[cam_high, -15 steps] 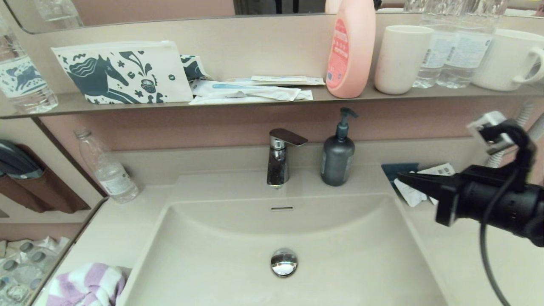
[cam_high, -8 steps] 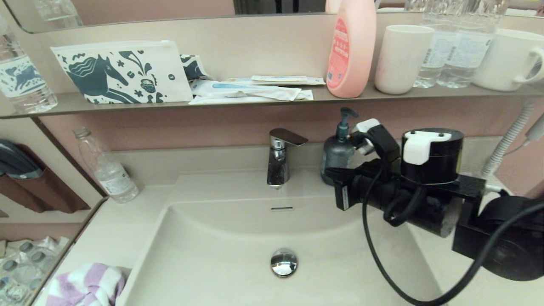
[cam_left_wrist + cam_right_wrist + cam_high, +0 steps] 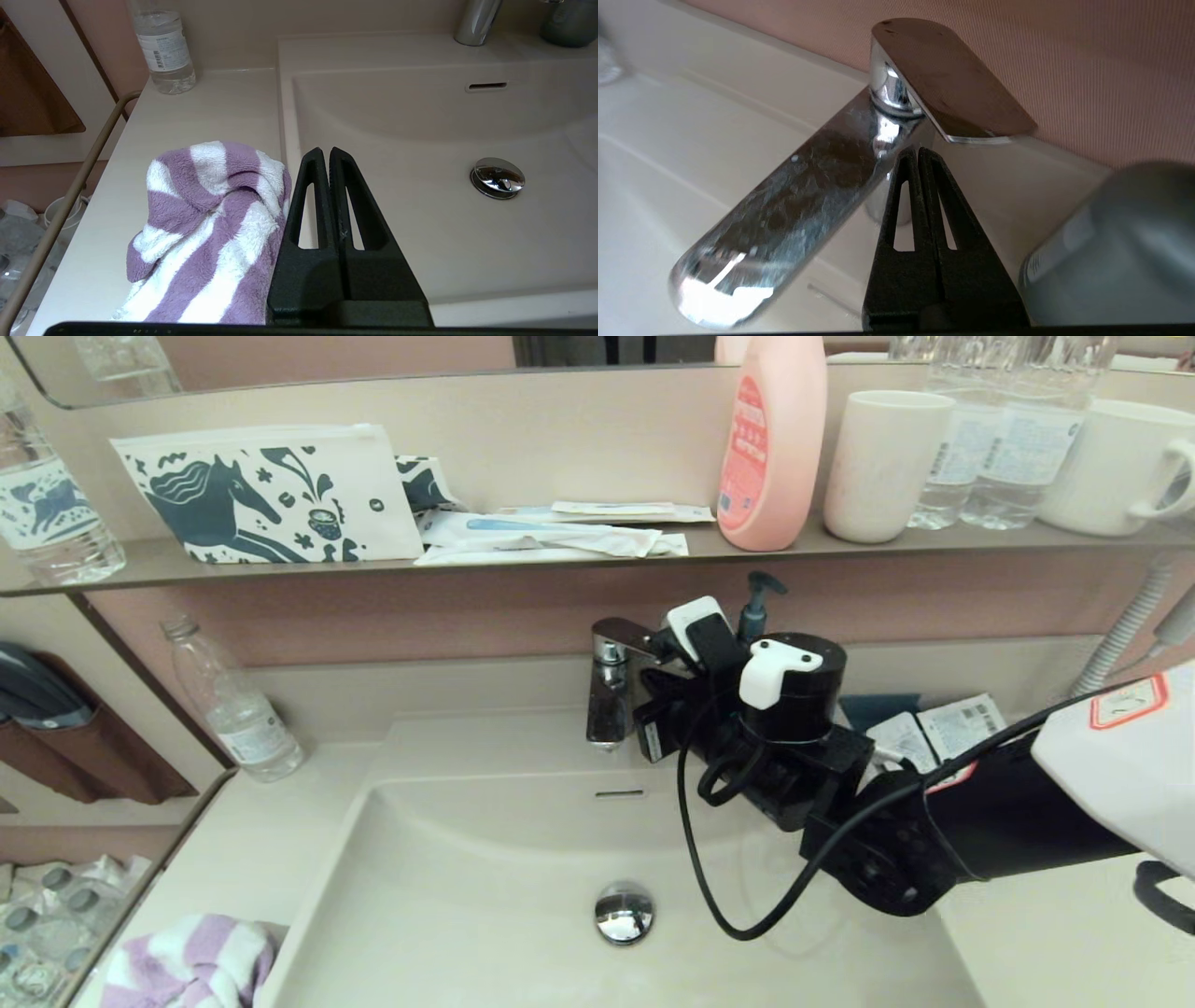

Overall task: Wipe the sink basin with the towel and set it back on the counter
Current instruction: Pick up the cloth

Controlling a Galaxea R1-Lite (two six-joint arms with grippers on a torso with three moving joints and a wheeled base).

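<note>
The purple and white striped towel [image 3: 191, 963] [image 3: 205, 233] lies bunched on the beige counter [image 3: 233, 859] [image 3: 205, 107], left of the sink basin [image 3: 523, 859] [image 3: 420, 121]. The basin shows its chrome drain plug [image 3: 624, 912] [image 3: 497, 177] and overflow slot [image 3: 620, 793]. My left gripper [image 3: 325, 150] is shut and empty, at the basin's left rim beside the towel; it is out of the head view. My right gripper [image 3: 917, 150] is shut and empty, its tips just under the lever of the chrome faucet [image 3: 611, 681] [image 3: 878, 116], above the basin's back edge.
A grey soap dispenser [image 3: 747, 616] [image 3: 1120, 242] stands behind my right arm. A clear bottle [image 3: 233, 709] [image 3: 163, 46] is at the counter's back left. Paper packets [image 3: 934, 733] lie back right. The shelf [image 3: 560, 560] carries a horse-print pouch [image 3: 271, 495], pink bottle [image 3: 770, 439] and cups.
My right arm has swung from the right side of the counter leftward across the basin's back, ending with its gripper at the faucet. The towel and left gripper's surroundings are unchanged.
</note>
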